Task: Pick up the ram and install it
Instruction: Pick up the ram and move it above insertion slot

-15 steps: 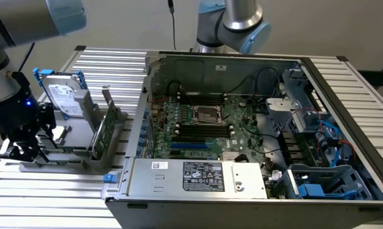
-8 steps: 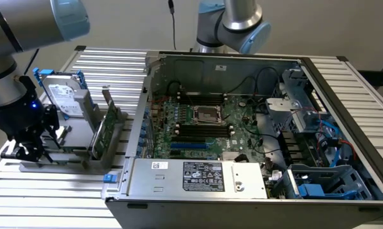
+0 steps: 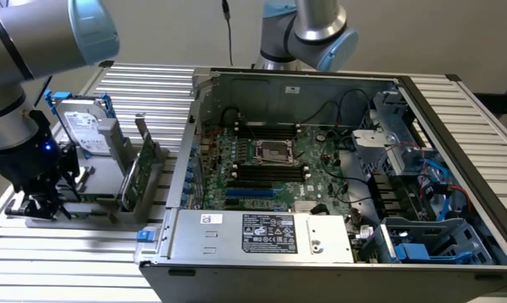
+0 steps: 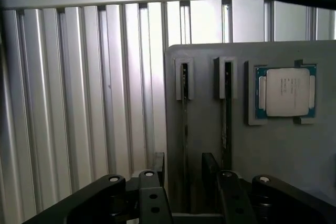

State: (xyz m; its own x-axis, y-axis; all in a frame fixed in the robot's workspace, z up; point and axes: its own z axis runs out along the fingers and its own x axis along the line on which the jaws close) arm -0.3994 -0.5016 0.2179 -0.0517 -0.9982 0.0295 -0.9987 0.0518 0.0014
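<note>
Fingers stand wide apart with nothing between their pads, low over the near end of a grey holder, which rests on the slatted aluminium desk. The ram stands on edge in one of the holder's two narrow slots, seen edge-on in the wrist view as a thin dark strip that runs away from the open gap between the fingers. They straddle its line but do not touch it. A second strip of the same kind stands in the neighbouring slot, just beside the first and in line with one finger. Beyond both, a processor lies flat in its own pocket of the holder.

Judged from its build, the ram will be light and stiff, yet fragile: a thin board that tolerates no bending. It is best taken across its two flat faces near the middle of its length, well above the contact edge, and squarely so that it does not tilt. The close neighbour leaves little room for the finger on that side.

In the exterior view, farther along the holder, stand a hard drive and an expansion card. Well apart towards the exterior view's right lies the open computer case, with black memory slots on its motherboard.
</note>
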